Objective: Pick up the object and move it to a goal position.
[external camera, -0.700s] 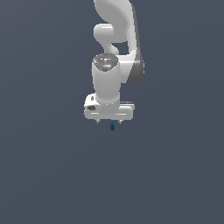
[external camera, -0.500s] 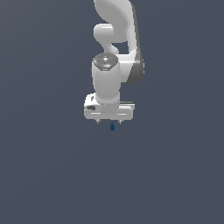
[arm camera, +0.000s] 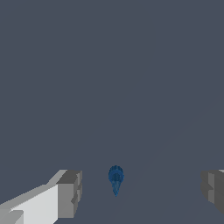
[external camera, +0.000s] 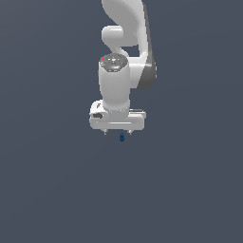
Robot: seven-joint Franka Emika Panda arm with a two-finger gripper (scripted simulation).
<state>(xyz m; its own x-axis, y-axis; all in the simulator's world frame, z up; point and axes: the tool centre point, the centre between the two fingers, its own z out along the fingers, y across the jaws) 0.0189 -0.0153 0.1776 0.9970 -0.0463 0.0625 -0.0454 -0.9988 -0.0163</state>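
1. In the wrist view, the two grey, blocky fingertips [arm camera: 69, 194] of the white robot gripper [arm camera: 140, 190] stand wide apart, so the jaws are open and hold nothing.
2. The tiny dark blue, slightly elongated lump [arm camera: 116, 179] lies between the two fingertips in that view, clear of both, with a rounded end and a narrower, pointed end.
3. In the exterior view the same dark blue lump [external camera: 122, 137] shows just below the white gripper [external camera: 117, 133], between the two short finger stubs that point downward.
4. The lump lies on a plain dark grey-blue surface [external camera: 57, 190] that fills both views; no edge or corner of it shows, so the lump's place on it cannot be given.
5. Above the gripper rises the white, rounded robot arm [external camera: 121, 71], its wrist upright and its upper links running out at the top of the exterior view.
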